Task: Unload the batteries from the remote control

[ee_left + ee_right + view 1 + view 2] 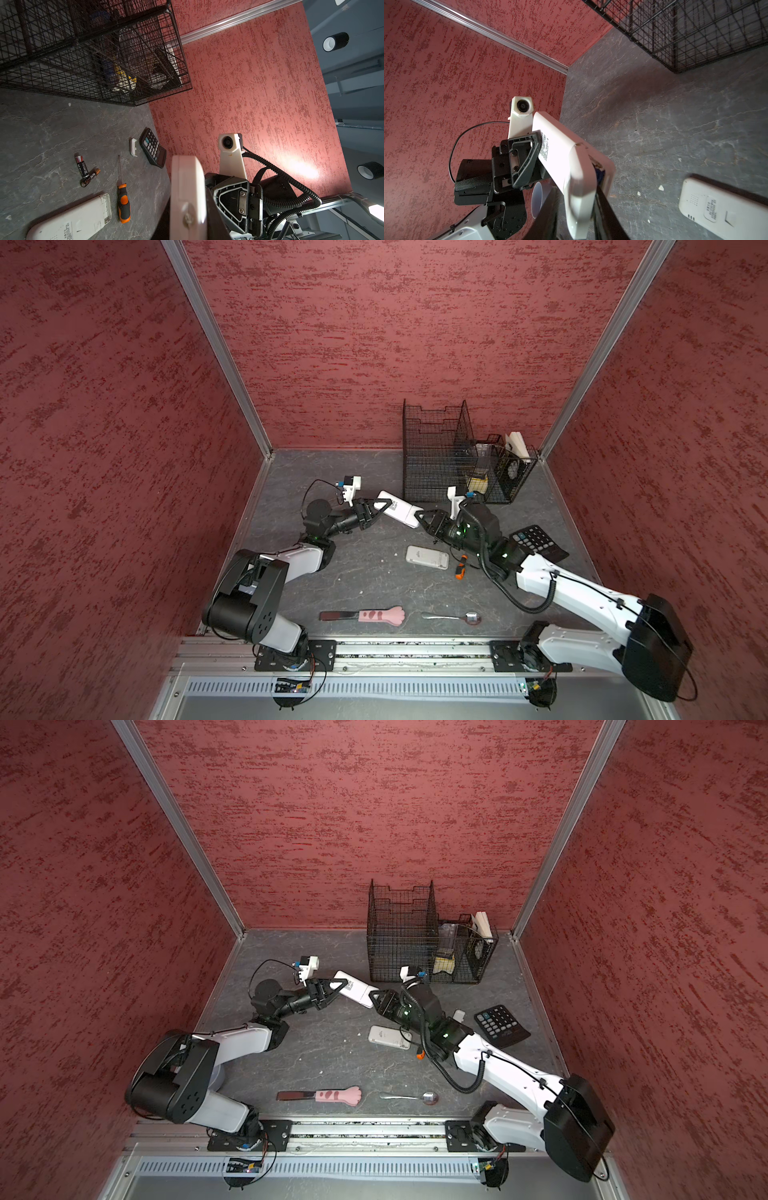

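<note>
Holding the raised remote, your left gripper clamps one end, your right gripper is part open around the cover end. Two batteries lie loose on the table. Pulling unevenly could wrench the remote free and drop it.

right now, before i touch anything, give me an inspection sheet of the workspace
surface: grey marbled tabletop, a few white specks
job's things: held remote lifted between both arms; second remote lying flat; two batteries loose on the table, touching; small white cover beside the calculator
clutter: screwdriver, paw-handled tool, spoon, wire basket holding odds and ends
pincers: left pincer shut on the held remote; right pincer part open around its other end
cables: corrugated cable looping off the right arm, near the screwdriver
surroundings: red textured walls, metal rail in front
</note>
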### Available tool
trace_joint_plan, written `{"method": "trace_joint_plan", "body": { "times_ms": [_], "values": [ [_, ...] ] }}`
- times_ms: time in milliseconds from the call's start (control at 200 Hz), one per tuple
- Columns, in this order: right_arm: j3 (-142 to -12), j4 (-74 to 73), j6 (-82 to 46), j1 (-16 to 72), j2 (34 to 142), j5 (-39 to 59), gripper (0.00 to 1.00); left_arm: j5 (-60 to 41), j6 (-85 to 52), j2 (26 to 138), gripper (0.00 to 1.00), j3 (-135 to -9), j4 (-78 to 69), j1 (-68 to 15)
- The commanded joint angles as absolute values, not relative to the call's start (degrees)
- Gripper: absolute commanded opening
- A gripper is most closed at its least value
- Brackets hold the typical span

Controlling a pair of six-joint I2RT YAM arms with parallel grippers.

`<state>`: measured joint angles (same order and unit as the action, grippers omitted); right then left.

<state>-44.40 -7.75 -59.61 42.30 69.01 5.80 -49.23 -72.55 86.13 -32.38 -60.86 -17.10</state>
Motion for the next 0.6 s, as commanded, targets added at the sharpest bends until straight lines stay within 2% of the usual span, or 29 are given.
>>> {"method": "trace_joint_plan", "body": {
  "times_ms": [0,401,591],
  "values": [
    [-44.25,-10.75,-61.4,42.01,70.25,6.8,0.3,-49.55,-71.71,84.51,0.0,-32.96,-61.96,-17.82],
    [-45.04,-14.27,-61.74,41.61,74.03,8.66,0.23,-49.05,-73.35,84.15,0.0,-31.49,-64.18,-18.12],
    [-45.04,-15.51,-62.04,41.65,74.18,9.64,0.26,-48.95,-73.01,84.02,0.0,-31.35,-63.9,-17.95]
  ]
}}
